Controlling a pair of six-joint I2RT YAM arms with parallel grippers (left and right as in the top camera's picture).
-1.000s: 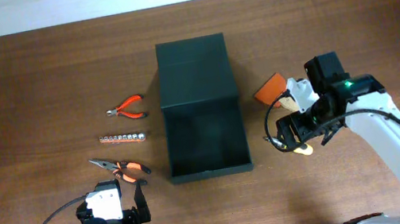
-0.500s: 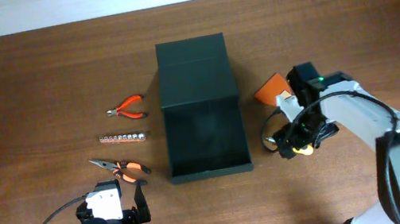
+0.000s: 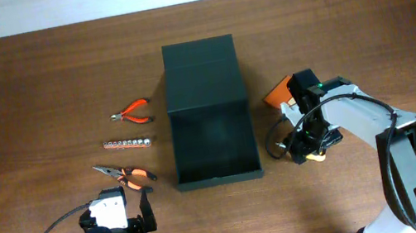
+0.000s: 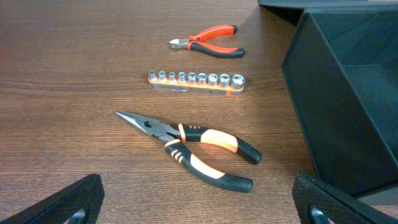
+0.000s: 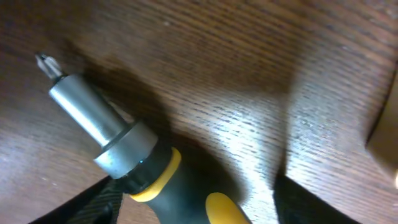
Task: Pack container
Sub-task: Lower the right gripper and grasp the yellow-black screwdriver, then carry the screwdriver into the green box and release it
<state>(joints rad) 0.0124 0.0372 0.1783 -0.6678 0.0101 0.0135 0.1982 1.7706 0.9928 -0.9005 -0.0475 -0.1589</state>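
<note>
The dark container (image 3: 220,179) stands open mid-table, its flap lid (image 3: 200,67) laid back on the far side; its wall also shows in the left wrist view (image 4: 336,112). My right gripper (image 3: 307,148) is low over the table right of the container. It is open, its fingers (image 5: 199,208) on either side of the black-and-yellow handle of a screwdriver (image 5: 112,140). The screwdriver (image 3: 316,156) lies on the wood. My left gripper (image 3: 119,212) is open and empty (image 4: 199,208), just in front of the long-nose pliers (image 4: 199,146).
Left of the container lie the long-nose pliers (image 3: 127,175), a rail of sockets (image 3: 128,143) (image 4: 196,81) and small red cutters (image 3: 132,112) (image 4: 208,46). An orange flat object (image 3: 278,93) lies by the right arm, close to the container's right wall.
My right arm has come down over the screwdriver. The left arm and the tools have not moved.
</note>
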